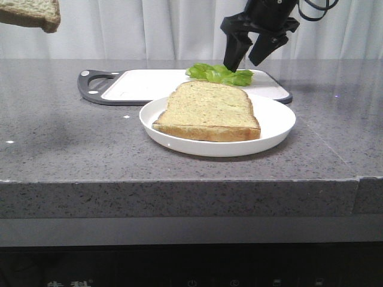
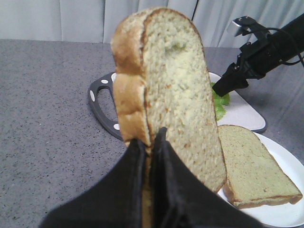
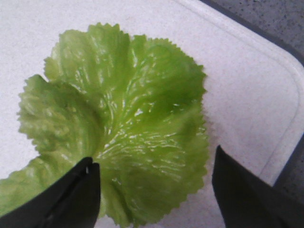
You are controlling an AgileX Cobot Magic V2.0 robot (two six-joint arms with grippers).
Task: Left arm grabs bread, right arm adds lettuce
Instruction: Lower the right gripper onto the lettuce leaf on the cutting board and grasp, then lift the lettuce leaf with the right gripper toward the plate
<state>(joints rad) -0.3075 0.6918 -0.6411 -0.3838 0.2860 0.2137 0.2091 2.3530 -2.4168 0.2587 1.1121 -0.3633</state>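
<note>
Pale curtains hang behind a speckled grey stone counter (image 1: 66, 137), and on it lie a white cutting board (image 1: 143, 85) with a dark grey handle and a white plate (image 1: 276, 122) in front of it. On the plate lies a second slice (image 1: 208, 111), flat, presumably the base waiting for its filling.

High at the front view's upper left corner, the bread (image 1: 33, 13) is up in the air, well clear of the counter. The wrist camera shows why: the left gripper (image 2: 153, 142) is clenched on the slice's lower edge, the bread standing upright with its domed, dented end on top. Holding it aloft keeps it clear of the plate while the filling goes on.

Over at the board, the right gripper (image 1: 244, 62) hangs just above the lettuce (image 1: 219, 74), jaws spread wide. From its own camera the leaf (image 3: 118, 118) lies flat on the white board, the dark fingertips (image 3: 76, 194) straddling its near edge, not yet pinching. That spread looks set to close on the ruffled rim. The thin leaf lies flat, so the pinch could slide off.
</note>
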